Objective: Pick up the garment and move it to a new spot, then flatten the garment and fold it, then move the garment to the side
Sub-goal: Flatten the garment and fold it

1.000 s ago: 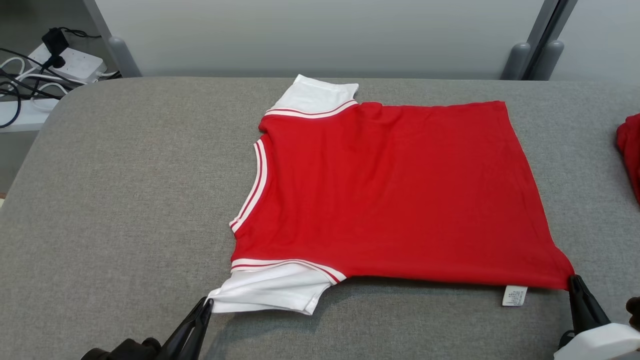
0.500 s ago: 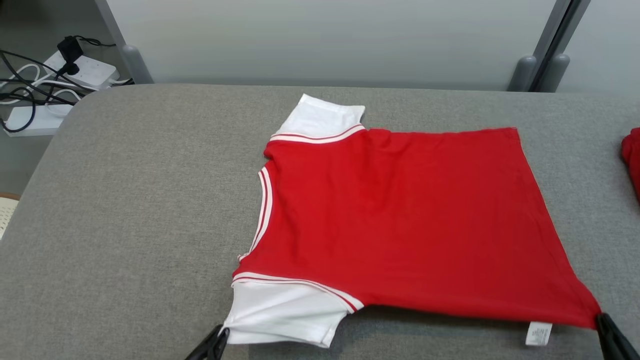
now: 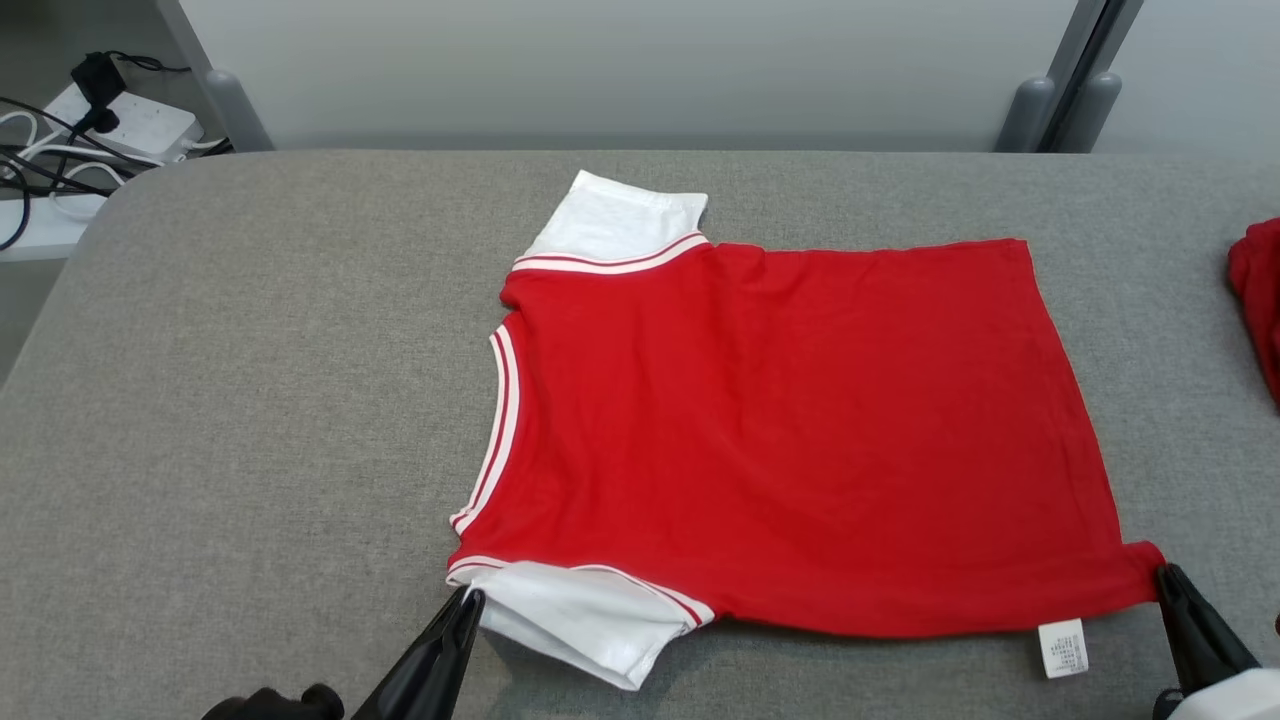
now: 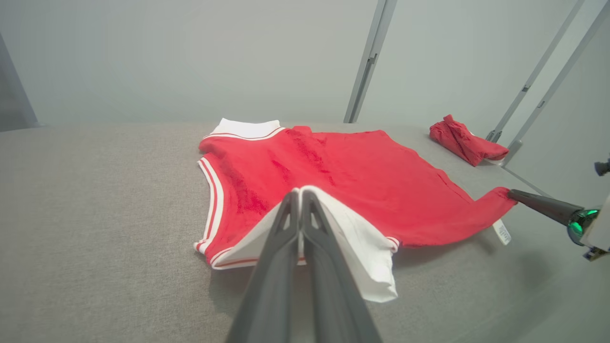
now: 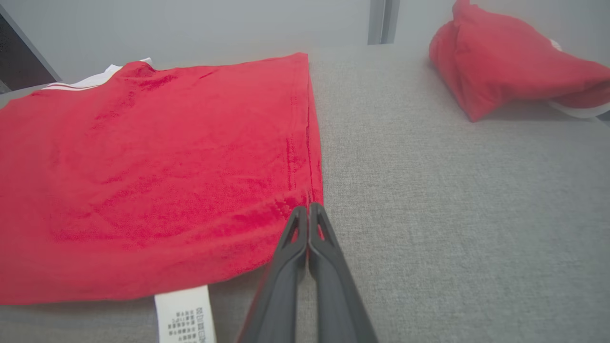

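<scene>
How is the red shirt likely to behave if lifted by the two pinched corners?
Probably floppy: on the red shirt the white sleeve curls over where the left gripper pinches it. Likely stretchy and light: its hem corner pulls to a point at the right gripper. The middle would probably sag.

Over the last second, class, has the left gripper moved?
Yes: against the grey post at far left, the left gripper has gone right, tucking the white sleeve inward.
</scene>
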Available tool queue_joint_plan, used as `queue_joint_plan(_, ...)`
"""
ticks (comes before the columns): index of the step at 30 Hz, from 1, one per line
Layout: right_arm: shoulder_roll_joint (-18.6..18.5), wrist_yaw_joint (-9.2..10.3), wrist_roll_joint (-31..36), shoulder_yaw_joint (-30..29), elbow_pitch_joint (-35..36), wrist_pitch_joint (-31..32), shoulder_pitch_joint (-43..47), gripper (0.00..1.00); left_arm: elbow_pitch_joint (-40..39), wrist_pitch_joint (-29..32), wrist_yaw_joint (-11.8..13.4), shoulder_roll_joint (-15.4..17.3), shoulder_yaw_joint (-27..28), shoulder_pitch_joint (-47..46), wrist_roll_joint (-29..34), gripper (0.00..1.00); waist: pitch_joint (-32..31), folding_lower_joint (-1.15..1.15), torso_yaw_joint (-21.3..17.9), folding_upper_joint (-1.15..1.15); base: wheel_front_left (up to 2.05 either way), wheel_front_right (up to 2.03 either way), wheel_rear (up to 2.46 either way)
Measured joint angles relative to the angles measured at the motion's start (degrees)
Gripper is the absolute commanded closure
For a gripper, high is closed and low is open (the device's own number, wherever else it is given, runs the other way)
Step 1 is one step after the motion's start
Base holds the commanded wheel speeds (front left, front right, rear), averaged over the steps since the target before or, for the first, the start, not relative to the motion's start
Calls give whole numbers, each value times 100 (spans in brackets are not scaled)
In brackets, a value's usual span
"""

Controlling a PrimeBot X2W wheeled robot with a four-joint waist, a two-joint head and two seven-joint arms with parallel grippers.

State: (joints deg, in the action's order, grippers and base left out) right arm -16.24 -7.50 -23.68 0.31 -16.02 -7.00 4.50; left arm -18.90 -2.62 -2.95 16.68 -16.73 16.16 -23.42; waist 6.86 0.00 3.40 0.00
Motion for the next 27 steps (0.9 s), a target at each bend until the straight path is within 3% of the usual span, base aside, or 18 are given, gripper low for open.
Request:
queue_joint_plan(13, -77, 0, 30, 220, -1255, 91, -1767, 100, 1636, -505, -59, -538, 12, -1883, -88, 100, 484, 0, 30, 0, 0, 0, 0)
queue_joint_plan(27, -185, 0, -132, 945, -2553, -371, -3010, 100, 3571, -1024, -162, -666, -65, -3451, 81, 100, 876, 0, -141, 0, 0, 0, 0)
